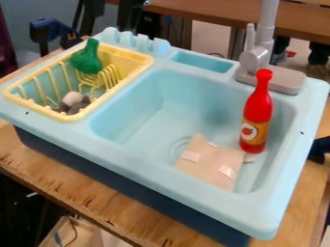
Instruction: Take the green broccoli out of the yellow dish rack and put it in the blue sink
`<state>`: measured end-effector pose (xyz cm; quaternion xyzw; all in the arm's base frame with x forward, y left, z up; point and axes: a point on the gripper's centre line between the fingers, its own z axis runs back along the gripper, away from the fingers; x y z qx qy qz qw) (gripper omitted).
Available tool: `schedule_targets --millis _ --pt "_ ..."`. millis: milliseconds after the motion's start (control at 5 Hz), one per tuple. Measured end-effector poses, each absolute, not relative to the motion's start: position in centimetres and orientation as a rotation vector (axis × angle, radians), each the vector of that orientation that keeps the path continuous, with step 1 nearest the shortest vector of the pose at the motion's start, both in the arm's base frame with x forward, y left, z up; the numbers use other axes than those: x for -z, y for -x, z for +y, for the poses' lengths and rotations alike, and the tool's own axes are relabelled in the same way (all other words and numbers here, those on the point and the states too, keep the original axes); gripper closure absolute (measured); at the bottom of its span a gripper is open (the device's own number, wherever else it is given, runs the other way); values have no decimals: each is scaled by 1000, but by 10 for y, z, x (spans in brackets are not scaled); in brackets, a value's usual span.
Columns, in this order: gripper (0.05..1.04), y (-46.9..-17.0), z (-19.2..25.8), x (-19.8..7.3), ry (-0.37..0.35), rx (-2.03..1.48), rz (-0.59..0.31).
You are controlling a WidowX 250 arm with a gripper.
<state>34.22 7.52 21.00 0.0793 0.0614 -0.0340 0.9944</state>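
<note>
A red bottle (258,113) with an orange label stands upright in the right part of the light blue sink (126,123). Beside its base, a flat beige piece (209,161) with white patches lies on the basin floor. The yellow rack (143,61) sits at the sink's left end. In it, a green bulb-shaped object (87,59) with a narrow neck leans near the back, and a small white and dark grey object (74,101) rests near the front.
A grey faucet (258,53) rises from the sink's back right rim, above the basin's level. The sink stands on a wooden table (84,185). A dark blue clamp (48,31) is behind the rack, with black upright parts (130,17) near it.
</note>
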Motion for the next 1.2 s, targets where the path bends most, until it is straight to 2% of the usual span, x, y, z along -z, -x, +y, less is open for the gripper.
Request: schedule_targets --millis 600,1200 --pt "83 -352 118 -185 -145 -17 164" --pt "83 -356 124 -168 -131 -45 209"
